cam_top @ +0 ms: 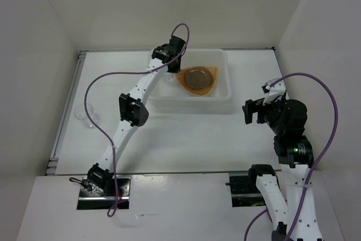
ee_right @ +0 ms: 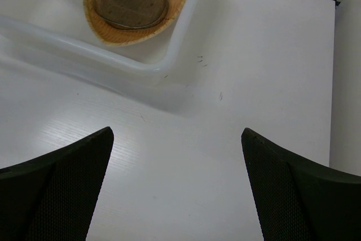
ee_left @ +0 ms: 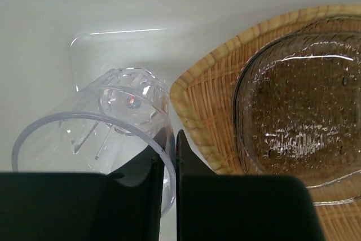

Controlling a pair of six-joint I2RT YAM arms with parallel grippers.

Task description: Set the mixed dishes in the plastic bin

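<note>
left gripper [ee_left: 167, 135] inside plastic bin [cam_top: 228, 99], jaws pinched on wall of clear tumbler [ee_left: 113, 118], which is tilted, just beside orange woven tray [ee_left: 206, 103]. smoky saucer [ee_left: 299, 100] lies in tray. right gripper [ee_right: 176, 132] over tabletop [cam_top: 186, 139] right of bin, jaws spread, empty. second tumbler [cam_top: 86, 118] on tabletop, far left.

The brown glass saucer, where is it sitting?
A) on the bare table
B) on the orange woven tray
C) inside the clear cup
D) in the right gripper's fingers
B: the saucer lies on the orange woven tray, which sits inside the white bin.
</note>
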